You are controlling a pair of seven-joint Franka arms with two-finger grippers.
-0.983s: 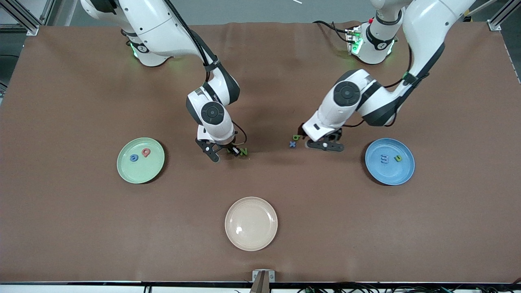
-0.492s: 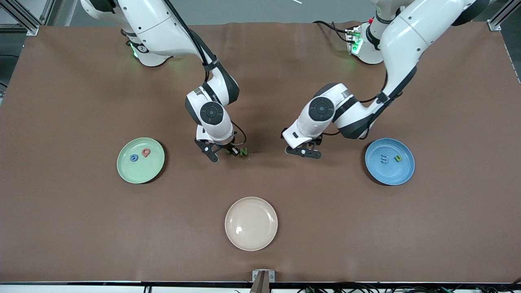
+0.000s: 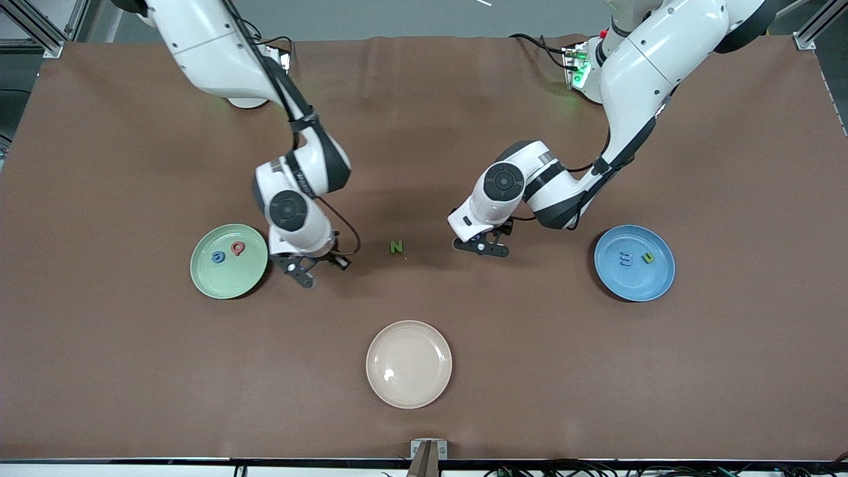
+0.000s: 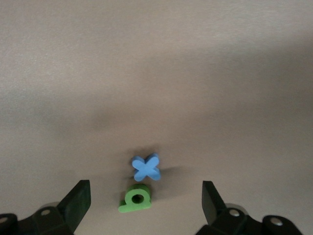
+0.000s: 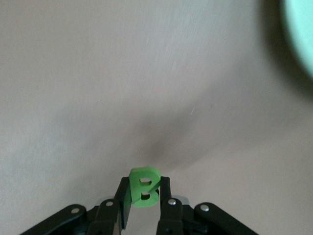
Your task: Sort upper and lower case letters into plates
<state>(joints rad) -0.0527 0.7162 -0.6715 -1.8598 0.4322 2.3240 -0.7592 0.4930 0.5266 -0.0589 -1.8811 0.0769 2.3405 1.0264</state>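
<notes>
**Green B in the right gripper, beside the mint plate**

You are looking at three plates on the brown table [image 3: 596, 371]. The mint green plate [image 3: 213, 278] is sitting toward the right arm's end and is carrying two letters, the blue G [image 3: 218, 257] and the pink Q [image 3: 238, 248], lying just beside each other. The sky blue plate [image 3: 652, 285] is sitting toward the left arm's end and is also carrying two, the blue m [image 3: 626, 259] and the green n [image 3: 648, 258]. The cream-beige plate [image 3: 409, 387] is lying nearest the front camera, between the other two.

Your right gripper [image 5: 145, 205] is hovering over the table just beside the mint green plate, its fingers pinched tight on the green B [image 5: 144, 187], which is standing upright between them. Your left gripper [image 4: 145, 203] is hanging low over the table with its jaws spread wide, gripping nothing; the blue x [image 4: 146, 167] and the green b [image 4: 136, 199] are lying touching on the table between the fingers.

The green N [image 3: 396, 247] is lying alone on the table between the two grippers.

Counting up: three plates, eight letters, four of them plated, three on the table, one in the air.
</notes>
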